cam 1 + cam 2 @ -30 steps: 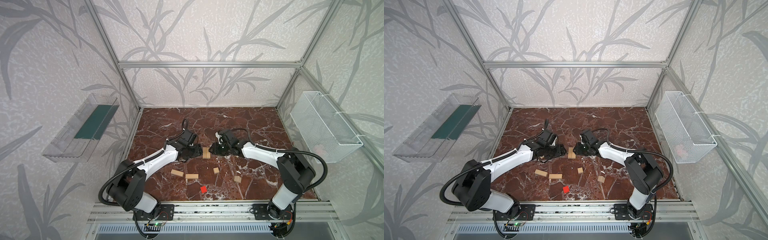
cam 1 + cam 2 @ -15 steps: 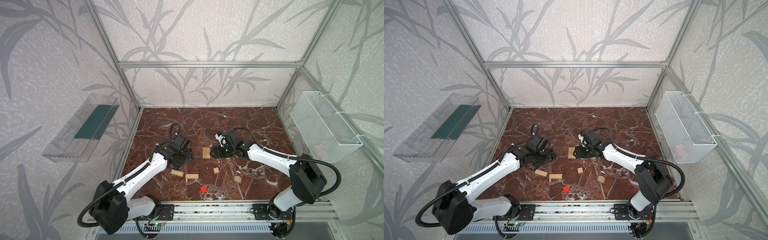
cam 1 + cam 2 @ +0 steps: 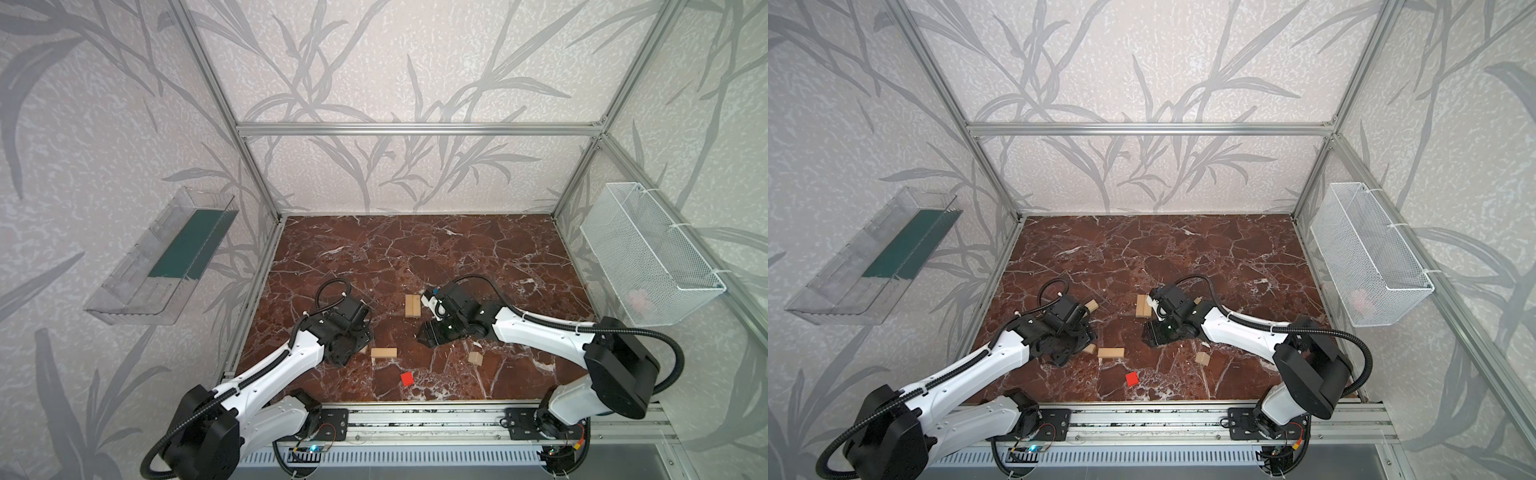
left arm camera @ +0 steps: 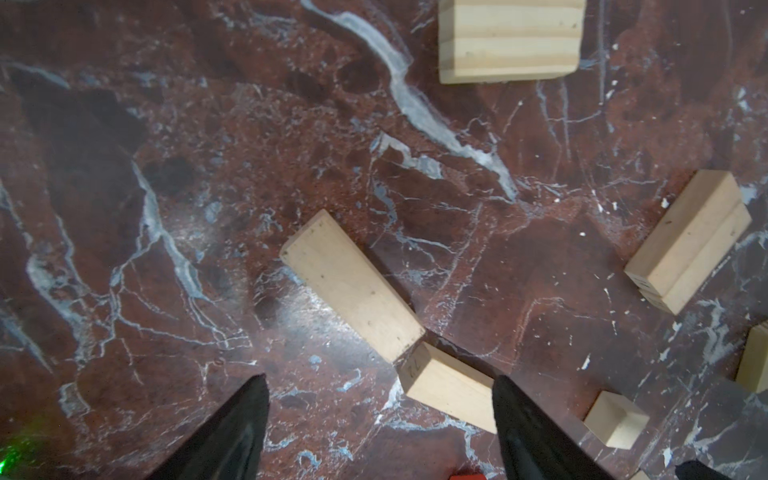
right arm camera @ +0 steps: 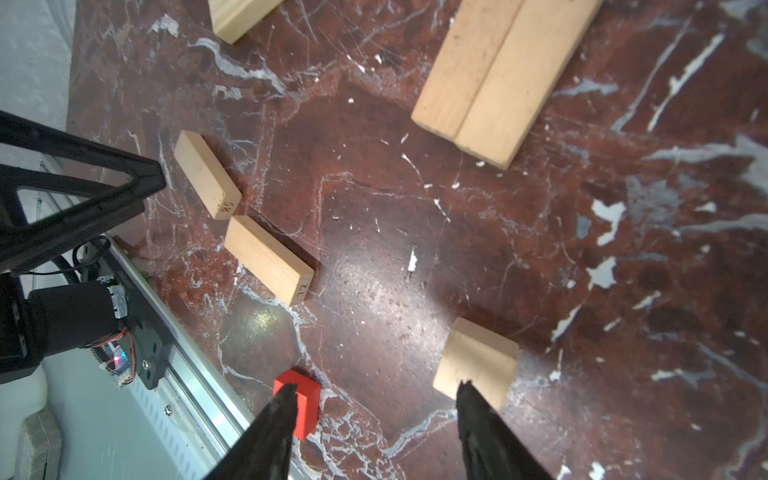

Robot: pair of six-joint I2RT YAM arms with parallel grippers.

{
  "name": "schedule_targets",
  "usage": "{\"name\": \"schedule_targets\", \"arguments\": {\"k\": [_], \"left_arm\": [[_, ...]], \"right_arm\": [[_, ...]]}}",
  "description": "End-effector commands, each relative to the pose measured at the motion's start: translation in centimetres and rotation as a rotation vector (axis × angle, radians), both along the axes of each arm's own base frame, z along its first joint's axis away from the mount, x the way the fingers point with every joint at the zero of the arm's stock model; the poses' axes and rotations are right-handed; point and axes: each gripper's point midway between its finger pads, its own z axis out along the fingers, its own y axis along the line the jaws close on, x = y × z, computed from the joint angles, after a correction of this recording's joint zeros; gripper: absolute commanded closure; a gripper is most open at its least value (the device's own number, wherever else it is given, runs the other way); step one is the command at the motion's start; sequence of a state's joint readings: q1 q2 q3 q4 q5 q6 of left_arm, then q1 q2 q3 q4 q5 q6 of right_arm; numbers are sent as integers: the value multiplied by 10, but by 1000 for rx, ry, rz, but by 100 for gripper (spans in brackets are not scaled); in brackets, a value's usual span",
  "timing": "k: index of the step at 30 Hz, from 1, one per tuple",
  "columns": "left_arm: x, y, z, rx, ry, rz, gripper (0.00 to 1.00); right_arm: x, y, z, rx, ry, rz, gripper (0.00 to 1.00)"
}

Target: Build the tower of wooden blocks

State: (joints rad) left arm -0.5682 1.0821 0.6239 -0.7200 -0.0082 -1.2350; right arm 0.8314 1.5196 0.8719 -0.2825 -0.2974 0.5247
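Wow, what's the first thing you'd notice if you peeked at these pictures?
The little red cube jumps out, sitting alone near the front edge of the dark red marble table. A left arm and a right arm, white with black joints, reach in from the front over scattered pale wood blocks. Between the arms, two bars lie side by side, touching.
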Motion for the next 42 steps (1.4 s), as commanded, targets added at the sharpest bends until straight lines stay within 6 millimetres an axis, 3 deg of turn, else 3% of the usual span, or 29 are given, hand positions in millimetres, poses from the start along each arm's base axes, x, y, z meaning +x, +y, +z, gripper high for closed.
{"name": "schedule_targets", "arguments": {"k": [1, 14, 27, 42], "left_arm": [[8, 8, 1, 15, -41, 91, 17], [13, 7, -14, 28, 0, 154, 19], [18, 3, -36, 49, 58, 174, 32], [18, 6, -37, 117, 122, 152, 50]], "right_arm": [[2, 1, 11, 31, -24, -7, 39], [9, 1, 12, 19, -41, -13, 38], [17, 2, 26, 76, -68, 0, 28], [19, 13, 31, 129, -75, 25, 22]]}}
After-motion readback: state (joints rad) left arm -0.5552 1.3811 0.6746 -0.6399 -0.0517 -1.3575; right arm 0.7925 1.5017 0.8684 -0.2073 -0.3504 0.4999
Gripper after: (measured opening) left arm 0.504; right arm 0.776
